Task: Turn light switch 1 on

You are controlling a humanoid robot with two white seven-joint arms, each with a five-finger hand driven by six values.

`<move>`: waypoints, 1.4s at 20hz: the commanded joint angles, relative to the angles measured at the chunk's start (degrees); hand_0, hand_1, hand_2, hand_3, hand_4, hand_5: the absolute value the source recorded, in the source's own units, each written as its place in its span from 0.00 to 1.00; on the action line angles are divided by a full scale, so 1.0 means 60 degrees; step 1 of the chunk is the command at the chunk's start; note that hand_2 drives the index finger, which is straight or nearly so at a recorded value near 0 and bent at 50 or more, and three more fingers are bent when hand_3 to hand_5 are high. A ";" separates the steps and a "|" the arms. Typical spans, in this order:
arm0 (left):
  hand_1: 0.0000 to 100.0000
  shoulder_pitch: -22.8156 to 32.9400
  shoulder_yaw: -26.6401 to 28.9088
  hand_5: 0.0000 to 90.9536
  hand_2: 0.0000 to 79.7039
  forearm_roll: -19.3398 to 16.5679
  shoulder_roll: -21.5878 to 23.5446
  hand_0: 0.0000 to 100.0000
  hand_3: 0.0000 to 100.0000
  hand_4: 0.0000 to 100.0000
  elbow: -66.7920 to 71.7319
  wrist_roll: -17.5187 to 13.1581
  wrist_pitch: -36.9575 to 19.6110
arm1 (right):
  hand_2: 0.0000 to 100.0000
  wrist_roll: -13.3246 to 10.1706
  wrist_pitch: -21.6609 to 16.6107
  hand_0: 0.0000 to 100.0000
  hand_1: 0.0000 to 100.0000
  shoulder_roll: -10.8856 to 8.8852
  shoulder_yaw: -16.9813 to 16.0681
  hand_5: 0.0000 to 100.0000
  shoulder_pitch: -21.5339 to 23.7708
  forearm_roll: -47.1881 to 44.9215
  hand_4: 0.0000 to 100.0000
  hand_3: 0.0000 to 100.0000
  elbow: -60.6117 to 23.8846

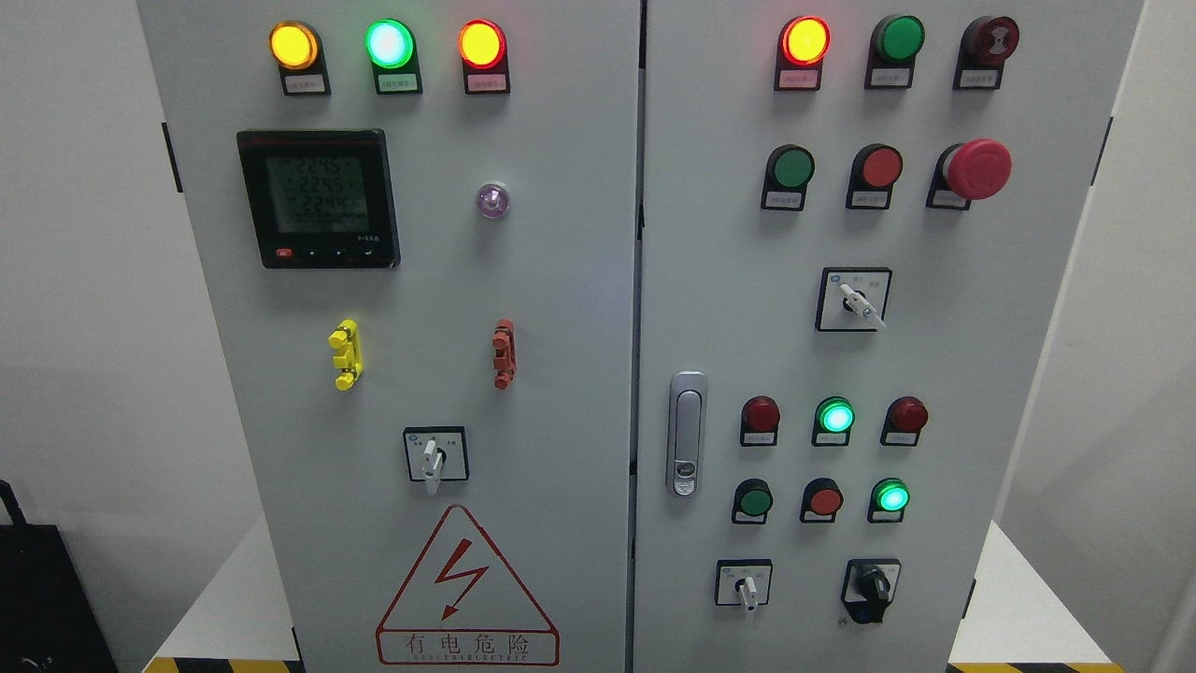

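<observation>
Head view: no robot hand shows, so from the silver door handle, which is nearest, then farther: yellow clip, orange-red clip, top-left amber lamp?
1. Orange-red plastic clip, just left of the silver door handle.
2. Yellow plastic clip, further left.
3. Round amber lamp, top-left corner.

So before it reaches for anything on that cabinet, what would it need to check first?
1. Hands in view: not ok, neither hand shows in the head view.
2. Cabinet powered: ok, the meter display shows readings and the green lamp at top left glows.
3. Which control is switch 1: cannot tell, the labels are too small to read.
4. Candidate switches unobstructed: ok, the white-handled selector on the left door and the black knob at lower right are clear.
5. Emergency stop visible: ok.
6. Door latch flush: ok.
</observation>
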 commanded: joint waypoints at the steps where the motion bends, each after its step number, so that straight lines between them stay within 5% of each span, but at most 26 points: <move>1: 0.02 0.0013 -0.0003 0.00 0.00 -0.0002 -0.0020 0.31 0.00 0.00 0.0046 -0.0018 0.0001 | 0.00 0.0003 -0.0005 0.00 0.00 0.0005 0.0002 0.00 0.0000 0.0000 0.00 0.00 0.0000; 28: 0.02 -0.0045 -0.0033 0.00 0.00 -0.0076 -0.0034 0.30 0.00 0.00 -0.0042 0.0173 0.0016 | 0.00 0.0003 -0.0005 0.00 0.00 0.0005 0.0003 0.00 0.0000 0.0000 0.00 0.00 0.0000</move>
